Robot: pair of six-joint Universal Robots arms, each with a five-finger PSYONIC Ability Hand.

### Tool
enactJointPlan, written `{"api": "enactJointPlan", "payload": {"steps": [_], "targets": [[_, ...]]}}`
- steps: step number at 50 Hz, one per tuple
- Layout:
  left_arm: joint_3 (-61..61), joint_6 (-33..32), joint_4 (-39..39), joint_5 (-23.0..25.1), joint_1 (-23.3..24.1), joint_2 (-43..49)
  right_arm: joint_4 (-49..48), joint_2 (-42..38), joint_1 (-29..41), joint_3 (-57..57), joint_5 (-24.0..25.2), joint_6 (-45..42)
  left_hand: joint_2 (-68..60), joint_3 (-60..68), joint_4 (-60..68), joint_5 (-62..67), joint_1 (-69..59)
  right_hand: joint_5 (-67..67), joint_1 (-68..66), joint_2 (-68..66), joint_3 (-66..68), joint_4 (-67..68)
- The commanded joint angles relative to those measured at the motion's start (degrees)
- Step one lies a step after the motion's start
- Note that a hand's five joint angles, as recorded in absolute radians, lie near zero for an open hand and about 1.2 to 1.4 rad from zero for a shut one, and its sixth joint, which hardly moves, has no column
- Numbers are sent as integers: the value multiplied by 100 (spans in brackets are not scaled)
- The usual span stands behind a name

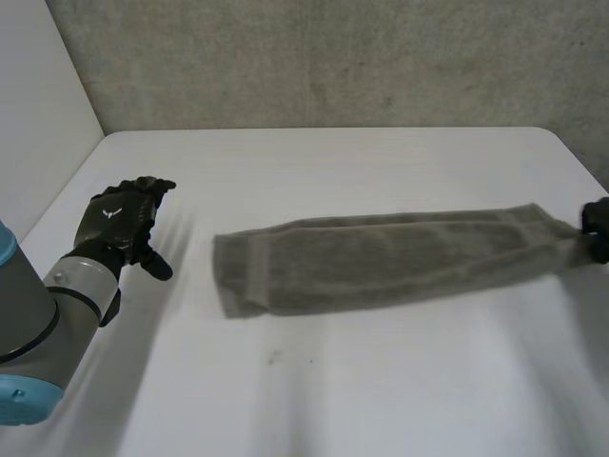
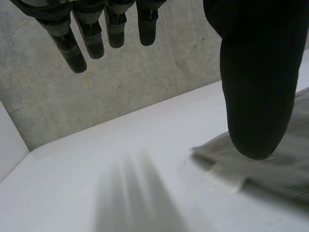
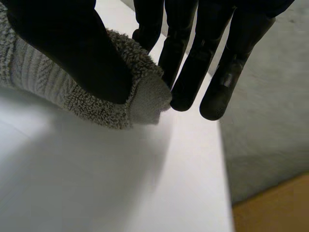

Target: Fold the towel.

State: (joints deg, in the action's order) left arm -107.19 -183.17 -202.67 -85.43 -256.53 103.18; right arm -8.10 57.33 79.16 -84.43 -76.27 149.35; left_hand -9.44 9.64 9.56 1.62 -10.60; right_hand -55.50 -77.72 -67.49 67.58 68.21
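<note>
White table (image 1: pixel 362 381), seemingly concrete wall (image 1: pixel 333 57)

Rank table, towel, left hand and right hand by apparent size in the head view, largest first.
1. table
2. towel
3. left hand
4. right hand, pinching the towel's end; the view's edge cuts it off, so its place below the left hand is unsure.

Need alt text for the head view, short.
A grey towel lies as a long narrow strip across the white table. The right hand is at the strip's right end, near the table's edge. The left hand is apart from the towel's left end and holds nothing.
</note>
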Motion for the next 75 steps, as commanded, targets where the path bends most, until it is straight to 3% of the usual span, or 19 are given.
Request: {"api": "enactJointPlan", "payload": {"steps": [1,5,7,8,11,13,14,16,17,19,24,29,33,35,39,44,58,66,75], "targets": [[-3,-9,0,0,-2,0,529,120,-700,647,-11,-767,-56,36,44,-162,60,-1450,-228,-1251,1242,1179],[-12,-9,9,-9,15,0,538,305,-295,893,-37,-548,-56,36,44,-162,60,-1450,-228,-1251,1242,1179],[-12,-17,0,-9,15,0,512,480,439,1051,-37,-241,-56,36,44,-162,60,-1450,-228,-1251,1242,1179],[-12,-17,0,-9,15,0,511,481,443,1051,-37,-240,-56,36,44,-162,60,-1450,-228,-1251,1242,1179],[-38,-17,0,-9,15,-8,476,498,1207,1210,-28,-3,-56,36,44,-162,60,-1450,-228,-1251,1242,1179],[-47,-17,-9,-9,15,-17,336,463,2108,1288,-11,181,-56,36,44,-162,60,-1450,-228,-1251,1242,1179],[-47,-17,-9,-9,15,-17,336,463,2113,1289,-11,182,-56,36,44,-162,60,-1450,-228,-1251,1242,1179],[-47,-17,0,-9,15,-17,47,315,2996,1324,-19,226,-56,36,44,-162,60,-1450,-228,-1251,1242,1179],[-56,-17,0,-9,24,-17,45,314,3000,1324,-19,226,-56,36,44,-162,60,-1450,-228,-1251,1242,1179],[-65,-17,0,-18,51,-17,-243,8,3875,1333,-45,226,-56,36,44,-162,60,-1450,-228,-1251,1242,1179],[-91,-26,0,-9,86,-26,-289,-511,4756,1298,-55,226,-56,36,44,-162,60,-1450,-228,-1251,1242,1179],[-100,-35,0,-9,112,-26,-175,-898,5144,1114,-55,235,-56,36,44,-162,60,-1450,-228,-1251,1242,1179],[-83,-35,-9,-9,182,-17,-51,-961,5171,1034,-55,270,-56,36,44,-162,60,-632,590,-433,424,360],[-48,-44,-18,-9,226,9,141,-769,5119,1008,-89,523,-56,36,44,-162,60,5550,6772,5749,-5758,-5821],[136,-61,-219,0,436,88,379,-354,5004,990,-221,1017,-56,36,44,-162,60,5550,6772,5749,-5758,-5821],[479,-61,-500,0,849,307,555,470,3882,377,-222,1763,-56,36,44,-162,60,5550,6772,5749,-5758,-5821],[2095,-9,-492,-9,2106,1484,-68,876,2202,-1628,156,1220,-278,259,266,60,-163,5550,6772,5749,-5758,-5821],[2720,-9,-282,9,2581,2082,-429,762,2069,-1831,288,1140,-279,260,267,61,-164,5508,6730,5707,-5716,-5780],[3117,-17,-150,9,2775,2584,-543,762,2122,-1919,271,1184,-296,277,284,78,-180,5508,6730,5707,-5716,-5779]]}}
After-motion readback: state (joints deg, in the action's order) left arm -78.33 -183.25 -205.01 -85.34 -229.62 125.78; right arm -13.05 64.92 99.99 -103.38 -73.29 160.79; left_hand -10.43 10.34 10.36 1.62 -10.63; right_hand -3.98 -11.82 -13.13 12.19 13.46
